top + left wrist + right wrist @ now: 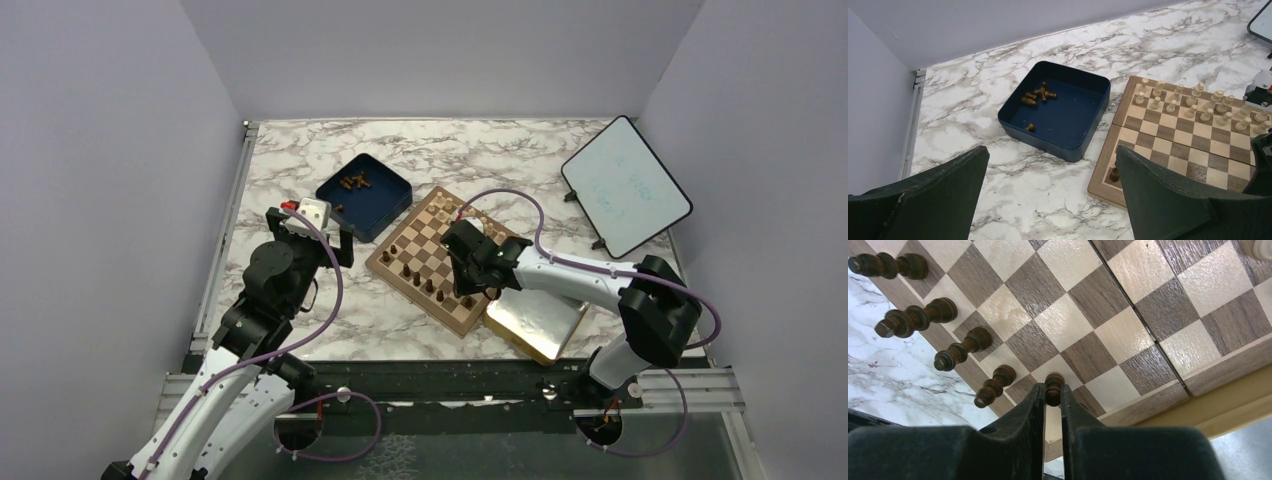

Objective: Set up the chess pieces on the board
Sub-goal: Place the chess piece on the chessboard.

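The right gripper point(1052, 390) is low over the board point(1068, 322), jaws narrow, pinching a dark piece point(1054, 381) at the second row in from the edge. It sits just beside four dark pieces point(955, 351) lined along that edge. The left gripper point(1052, 152) hovers spread wide, holding nothing, near the blue box point(1088, 125), where loose pieces point(1038, 94) lie. Pale pieces point(1198, 102) stand on the board's far side.

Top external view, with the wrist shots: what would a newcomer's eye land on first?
The right pincer pinches a dark chess piece at the second row in from the board's edge, beside a row of dark pieces already standing. Left of the board, a dark blue box holds loose dark pieces, with the open left pincer hovering before it.
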Action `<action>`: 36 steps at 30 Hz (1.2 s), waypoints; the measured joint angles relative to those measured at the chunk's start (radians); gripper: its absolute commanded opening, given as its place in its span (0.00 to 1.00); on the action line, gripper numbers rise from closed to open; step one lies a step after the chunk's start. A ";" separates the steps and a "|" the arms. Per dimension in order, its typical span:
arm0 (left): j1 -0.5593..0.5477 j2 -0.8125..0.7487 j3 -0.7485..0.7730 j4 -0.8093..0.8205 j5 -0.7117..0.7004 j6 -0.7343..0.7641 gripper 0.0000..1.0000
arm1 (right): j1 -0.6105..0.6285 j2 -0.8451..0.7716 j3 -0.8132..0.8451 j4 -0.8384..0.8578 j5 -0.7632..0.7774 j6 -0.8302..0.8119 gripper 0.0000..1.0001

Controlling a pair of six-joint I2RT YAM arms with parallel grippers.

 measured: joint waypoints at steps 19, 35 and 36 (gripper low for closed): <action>0.000 -0.002 -0.005 0.000 0.000 0.000 0.99 | 0.005 0.021 0.023 -0.027 0.011 0.000 0.22; 0.000 -0.006 -0.006 0.000 0.000 0.000 0.99 | 0.006 0.045 0.032 -0.029 0.011 0.001 0.31; 0.000 -0.005 -0.006 0.000 0.000 0.000 0.99 | 0.006 0.045 0.034 -0.030 0.011 0.001 0.31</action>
